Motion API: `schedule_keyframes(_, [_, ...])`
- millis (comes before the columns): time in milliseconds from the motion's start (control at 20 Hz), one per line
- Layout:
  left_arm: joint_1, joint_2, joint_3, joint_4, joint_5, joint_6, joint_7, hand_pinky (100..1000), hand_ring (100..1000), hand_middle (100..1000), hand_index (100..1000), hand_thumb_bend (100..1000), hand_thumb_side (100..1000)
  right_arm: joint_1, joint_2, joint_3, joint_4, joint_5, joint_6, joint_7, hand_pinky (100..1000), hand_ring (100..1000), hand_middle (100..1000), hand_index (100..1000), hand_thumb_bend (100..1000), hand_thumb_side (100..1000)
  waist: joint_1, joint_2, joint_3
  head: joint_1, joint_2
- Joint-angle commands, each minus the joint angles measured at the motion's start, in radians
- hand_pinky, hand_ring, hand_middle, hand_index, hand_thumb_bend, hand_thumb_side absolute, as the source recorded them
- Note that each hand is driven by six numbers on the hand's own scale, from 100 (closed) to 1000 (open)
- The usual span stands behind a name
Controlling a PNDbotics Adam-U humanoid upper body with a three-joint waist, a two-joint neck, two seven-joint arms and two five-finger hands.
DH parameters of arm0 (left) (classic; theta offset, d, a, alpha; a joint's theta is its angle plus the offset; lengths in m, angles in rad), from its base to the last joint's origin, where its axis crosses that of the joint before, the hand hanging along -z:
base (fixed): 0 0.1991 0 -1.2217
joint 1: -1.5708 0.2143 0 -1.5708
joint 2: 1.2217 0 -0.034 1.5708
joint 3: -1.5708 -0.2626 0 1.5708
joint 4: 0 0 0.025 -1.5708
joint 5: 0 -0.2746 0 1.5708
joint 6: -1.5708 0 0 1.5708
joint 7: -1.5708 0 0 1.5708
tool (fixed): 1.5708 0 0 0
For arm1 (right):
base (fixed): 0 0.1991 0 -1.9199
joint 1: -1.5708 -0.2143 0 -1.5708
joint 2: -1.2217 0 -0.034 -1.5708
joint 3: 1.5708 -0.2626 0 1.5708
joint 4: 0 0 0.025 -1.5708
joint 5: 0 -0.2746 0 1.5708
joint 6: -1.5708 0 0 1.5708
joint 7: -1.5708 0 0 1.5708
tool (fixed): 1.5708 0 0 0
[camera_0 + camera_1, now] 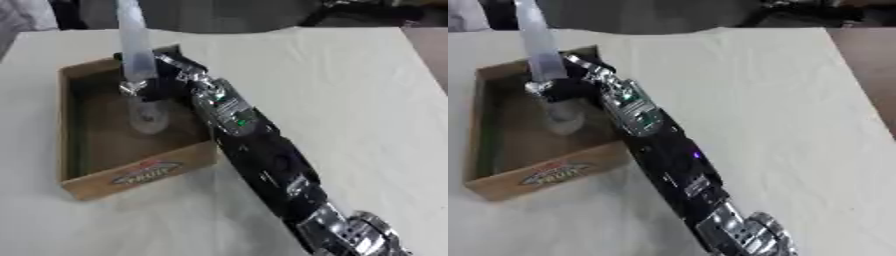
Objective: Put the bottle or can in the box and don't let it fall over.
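One bottle [138,65], tall, pale and translucent, stands upright inside the cardboard box [131,177], its base on the floor near the box's middle. The right hand [162,80] is curled round its lower half, reaching over the box's right wall. This looks like the placing step; next the fingers should part gently and withdraw without tipping it. The left hand shows nowhere.

White cloth-covered table [350,100], dark blurred shapes beyond its far edge, brown floor strip at right.
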Motion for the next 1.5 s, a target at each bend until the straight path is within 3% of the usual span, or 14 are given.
schedule_keyframes(50, [-0.003, 0.017, 0.009, -0.020, 0.003, 0.000, -0.001, 1000, 1000, 1000, 694, 100, 672, -0.016, -0.012, 0.013, -0.065, -0.006, -0.022, 0.040, 1000, 1000, 1000, 845, 100, 127, 0.004, -0.019, -0.001, 0.010, -0.006])
schedule_keyframes(150, [0.000, 0.018, 0.010, -0.020, 0.002, 0.001, 0.000, 1000, 1000, 1000, 694, 100, 672, -0.011, -0.024, 0.021, -0.108, 0.008, -0.035, 0.069, 1000, 1000, 1000, 999, 100, 625, 0.004, -0.023, -0.007, 0.015, -0.003])
schedule_keyframes(400, [0.004, 0.021, 0.010, -0.020, 0.003, 0.001, 0.001, 1000, 1000, 1000, 694, 100, 672, 0.002, -0.042, 0.045, -0.178, 0.081, -0.017, 0.147, 1000, 1000, 1000, 1000, 100, 658, 0.006, -0.032, -0.018, 0.023, 0.004])
schedule_keyframes(650, [0.006, 0.022, 0.012, -0.020, 0.004, 0.001, 0.001, 1000, 1000, 1000, 694, 100, 672, 0.009, -0.038, 0.039, -0.188, 0.153, -0.005, 0.226, 1000, 1000, 1000, 1000, 100, 631, 0.010, -0.036, -0.024, 0.027, 0.006])
schedule_keyframes(700, [0.008, 0.022, 0.012, -0.020, 0.004, 0.000, 0.002, 1000, 1000, 1000, 694, 100, 672, 0.011, -0.039, 0.037, -0.188, 0.161, -0.005, 0.241, 1000, 1000, 1000, 1000, 100, 464, 0.010, -0.037, -0.025, 0.028, 0.006])
schedule_keyframes(750, [0.009, 0.023, 0.013, -0.020, 0.004, 0.000, 0.003, 1000, 1000, 1000, 694, 100, 672, 0.013, -0.040, 0.036, -0.187, 0.167, -0.005, 0.257, 1000, 1000, 1000, 1000, 100, 404, 0.010, -0.039, -0.027, 0.030, 0.008])
schedule_keyframes(800, [0.010, 0.024, 0.013, -0.020, 0.004, 0.000, 0.003, 1000, 1000, 1000, 693, 100, 672, 0.015, -0.043, 0.036, -0.185, 0.173, -0.004, 0.272, 1000, 1000, 1000, 1000, 100, 132, 0.010, -0.041, -0.030, 0.033, 0.009])
schedule_keyframes(850, [0.012, 0.024, 0.014, -0.020, 0.004, 0.000, 0.003, 1000, 1000, 1000, 693, 100, 672, 0.017, -0.045, 0.036, -0.184, 0.177, -0.002, 0.287, 1000, 1000, 1000, 1000, 100, 100, 0.010, -0.042, -0.032, 0.036, 0.010])
schedule_keyframes(1050, [0.017, 0.027, 0.017, -0.020, 0.004, 0.000, 0.006, 1000, 1000, 1000, 693, 100, 672, 0.031, -0.056, 0.024, -0.185, 0.193, 0.020, 0.327, 1000, 1000, 1000, 1000, 100, 100, 0.012, -0.049, -0.040, 0.047, 0.015])
schedule_keyframes(1500, [0.031, 0.030, 0.021, -0.020, 0.000, -0.002, 0.009, 1000, 1000, 1000, 693, 100, 672, 0.066, -0.093, 0.016, -0.236, 0.121, 0.072, 0.333, 1000, 1000, 1000, 1000, 100, 100, 0.019, -0.061, -0.059, 0.064, 0.021])
